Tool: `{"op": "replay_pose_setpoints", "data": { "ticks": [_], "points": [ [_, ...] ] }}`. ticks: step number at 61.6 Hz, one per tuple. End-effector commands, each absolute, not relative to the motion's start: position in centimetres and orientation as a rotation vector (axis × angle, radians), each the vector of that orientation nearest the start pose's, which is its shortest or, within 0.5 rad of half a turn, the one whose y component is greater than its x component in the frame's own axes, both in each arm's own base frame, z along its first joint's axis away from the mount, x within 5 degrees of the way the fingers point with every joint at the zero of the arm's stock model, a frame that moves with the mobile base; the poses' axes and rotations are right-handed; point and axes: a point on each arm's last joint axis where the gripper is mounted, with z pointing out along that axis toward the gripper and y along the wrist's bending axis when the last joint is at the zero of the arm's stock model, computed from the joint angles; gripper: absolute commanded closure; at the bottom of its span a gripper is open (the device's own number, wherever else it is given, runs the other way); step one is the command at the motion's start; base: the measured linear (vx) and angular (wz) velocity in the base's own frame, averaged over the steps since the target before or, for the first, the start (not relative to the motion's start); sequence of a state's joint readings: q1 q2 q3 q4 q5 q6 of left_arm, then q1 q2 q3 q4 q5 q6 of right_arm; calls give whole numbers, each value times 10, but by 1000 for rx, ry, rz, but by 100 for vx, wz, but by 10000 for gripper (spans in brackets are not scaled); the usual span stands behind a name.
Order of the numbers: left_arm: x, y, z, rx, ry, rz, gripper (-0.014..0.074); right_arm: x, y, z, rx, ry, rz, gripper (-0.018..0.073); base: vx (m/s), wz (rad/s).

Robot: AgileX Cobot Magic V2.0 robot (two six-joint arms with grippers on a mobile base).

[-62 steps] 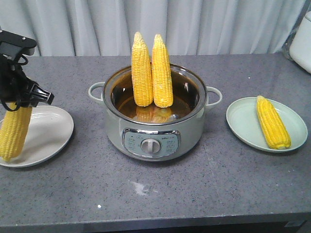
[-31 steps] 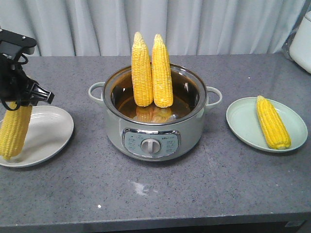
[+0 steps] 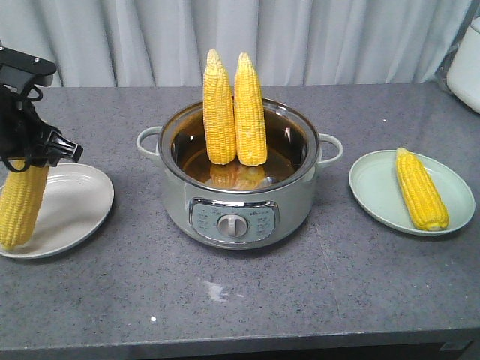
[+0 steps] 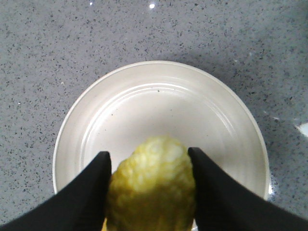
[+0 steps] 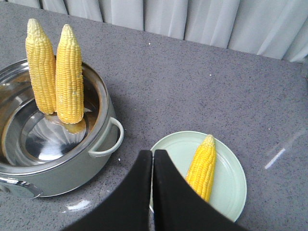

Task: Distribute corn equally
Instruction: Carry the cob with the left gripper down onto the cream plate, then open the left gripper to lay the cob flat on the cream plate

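While the left claw (image 3: 34, 154) pinches a cob (image 3: 21, 206) by its upper end, that cob hangs almost upright over the nine o'clock edge of the white plate (image 3: 75, 202). I can't tell whether its foot touches the plate. From the wrist view the plate sits right underneath, so this looks like the set-down.

At centre, the pot (image 3: 236, 191) holds a pair of cobs (image 3: 219, 105), leaning side by side on the twelve o'clock wall and poking well above the rim, easy to grab from above. Out at three o'clock, a lone cob (image 3: 420, 189) lies flat on the green plate (image 3: 375, 202).

The right claw (image 5: 153, 163) waits above the bench (image 3: 337, 285) near that plate, jaws pressed together on nothing. I'd say one pot cob is owed to each plate.
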State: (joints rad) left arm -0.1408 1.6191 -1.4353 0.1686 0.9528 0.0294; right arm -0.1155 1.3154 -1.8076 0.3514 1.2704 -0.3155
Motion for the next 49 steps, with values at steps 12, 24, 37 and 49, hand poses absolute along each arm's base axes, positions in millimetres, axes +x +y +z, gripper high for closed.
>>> {"op": "replay_pose_setpoints", "data": {
  "ticks": [12, 24, 37, 49],
  "points": [
    [344, -35, 346, 275, 2502, 171, 230, 225, 4, 522, -275, 2101, 192, 568, 0, 0],
    [344, -35, 346, 273, 2506, 171, 230, 225, 4, 522, -275, 2101, 192, 568, 0, 0],
    [343, -35, 345, 272, 2512, 171, 216, 225, 4, 522, -275, 2101, 192, 568, 0, 0],
    [342, -35, 345, 262, 2523, 169, 140, 225, 4, 522, -275, 2101, 192, 568, 0, 0]
  ]
}}
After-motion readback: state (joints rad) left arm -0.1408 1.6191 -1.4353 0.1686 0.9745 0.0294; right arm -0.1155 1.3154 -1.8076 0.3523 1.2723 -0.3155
